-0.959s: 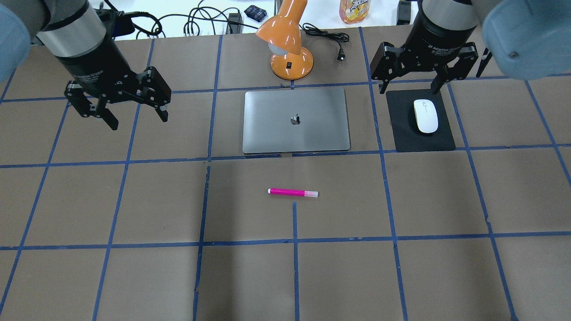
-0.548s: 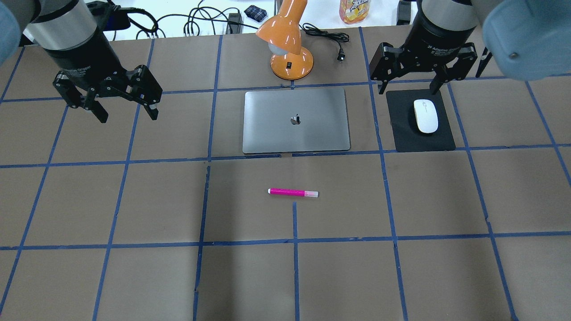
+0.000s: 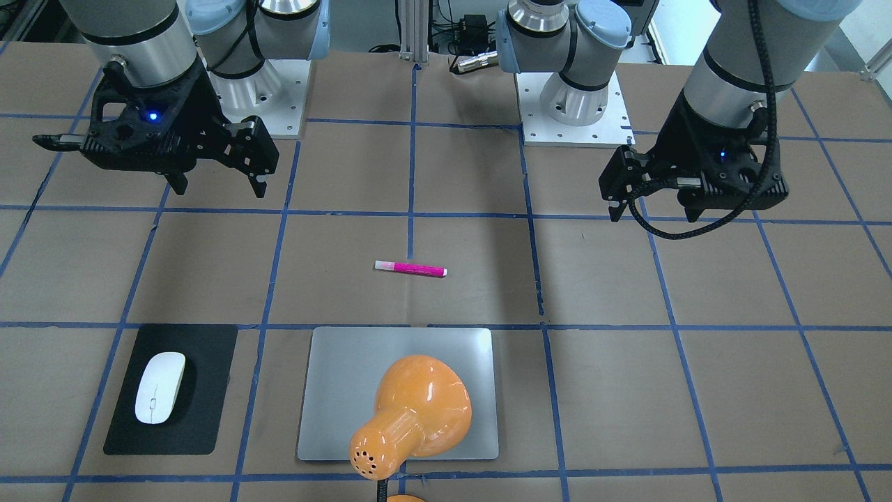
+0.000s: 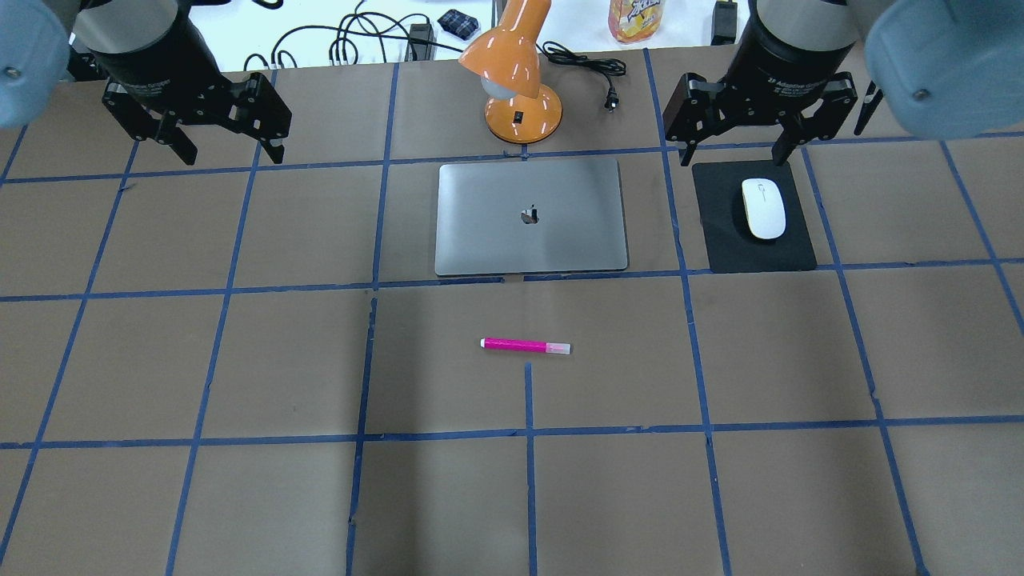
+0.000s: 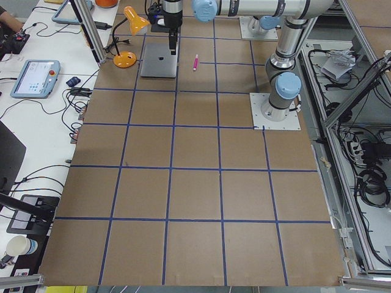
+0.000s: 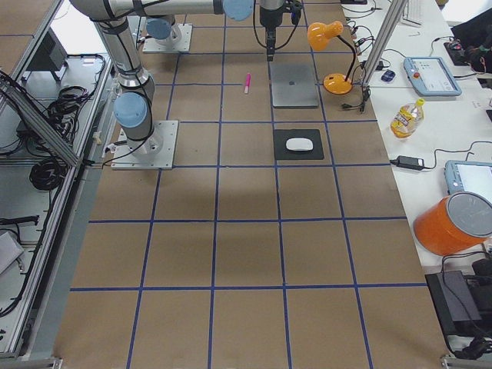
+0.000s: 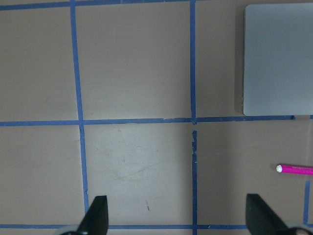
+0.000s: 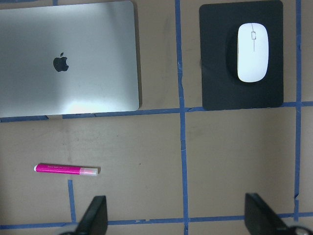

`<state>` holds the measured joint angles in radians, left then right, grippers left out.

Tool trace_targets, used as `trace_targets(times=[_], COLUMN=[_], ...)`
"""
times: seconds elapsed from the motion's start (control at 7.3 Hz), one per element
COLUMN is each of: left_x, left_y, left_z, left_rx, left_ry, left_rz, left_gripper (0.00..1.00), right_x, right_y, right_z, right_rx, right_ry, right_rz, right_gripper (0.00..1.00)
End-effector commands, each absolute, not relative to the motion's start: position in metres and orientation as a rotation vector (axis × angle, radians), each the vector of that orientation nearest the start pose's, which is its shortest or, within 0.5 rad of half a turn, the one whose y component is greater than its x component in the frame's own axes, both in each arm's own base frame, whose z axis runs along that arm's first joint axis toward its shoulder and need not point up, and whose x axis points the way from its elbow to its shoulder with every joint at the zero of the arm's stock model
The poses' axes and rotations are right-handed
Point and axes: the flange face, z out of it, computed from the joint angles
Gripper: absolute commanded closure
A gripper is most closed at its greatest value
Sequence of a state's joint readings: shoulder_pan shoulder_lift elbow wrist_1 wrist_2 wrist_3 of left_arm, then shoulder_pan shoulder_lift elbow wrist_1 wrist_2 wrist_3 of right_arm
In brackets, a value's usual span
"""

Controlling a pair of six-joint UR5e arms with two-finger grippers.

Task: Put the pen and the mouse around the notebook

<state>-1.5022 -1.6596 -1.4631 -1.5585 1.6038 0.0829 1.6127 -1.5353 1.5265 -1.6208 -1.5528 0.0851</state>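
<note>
The magenta pen [image 4: 526, 346] lies flat on the brown table, on the robot's side of the silver-grey notebook [image 4: 530, 216] and apart from it. To the right of the notebook the white mouse [image 4: 763, 208] rests on a black mat [image 4: 756, 252]. My right gripper [image 4: 732, 160] hovers open and empty by the mat's near edge. My left gripper [image 4: 232, 156] hangs open and empty at the far left, well away from the notebook. The right wrist view takes in the pen [image 8: 67, 169], mouse [image 8: 252, 52] and notebook [image 8: 68, 63]. The left wrist view catches the pen's tip [image 7: 296, 169].
An orange desk lamp [image 4: 520, 104] stands just beyond the notebook's far edge, and in the front-facing view its head [image 3: 411, 411] covers part of the notebook. Cables [image 4: 344, 40] and a bottle [image 4: 636, 20] lie on the white bench past the table. Blue tape lines grid the brown surface.
My left gripper has moved away toward the table's far left edge, still open. The right gripper, pen, mouse and notebook have stayed put.
</note>
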Motion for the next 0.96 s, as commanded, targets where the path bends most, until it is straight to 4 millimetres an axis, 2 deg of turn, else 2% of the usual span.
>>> trace_targets(times=[0.0,0.27,0.82], left_x=[-0.0963,-0.0954,-0.0984], left_y=[-0.5391,-0.5395,-0.5334], left_z=[0.4961,0.5020,0.4934], left_rx=[0.007,-0.039,-0.033], left_ry=[3.141,3.164,3.168], left_rz=[-0.015,-0.014,0.085], left_gripper=[0.00,0.00,0.00], right_x=[0.1572,0.1571,0.1561], right_y=[-0.5069,-0.5073,-0.5078], right_z=[0.4966,0.4989,0.4998], right_rx=[0.066,0.066,0.071], right_ry=[3.116,3.117,3.118], right_rz=[-0.089,-0.096,-0.101], right_gripper=[0.00,0.00,0.00])
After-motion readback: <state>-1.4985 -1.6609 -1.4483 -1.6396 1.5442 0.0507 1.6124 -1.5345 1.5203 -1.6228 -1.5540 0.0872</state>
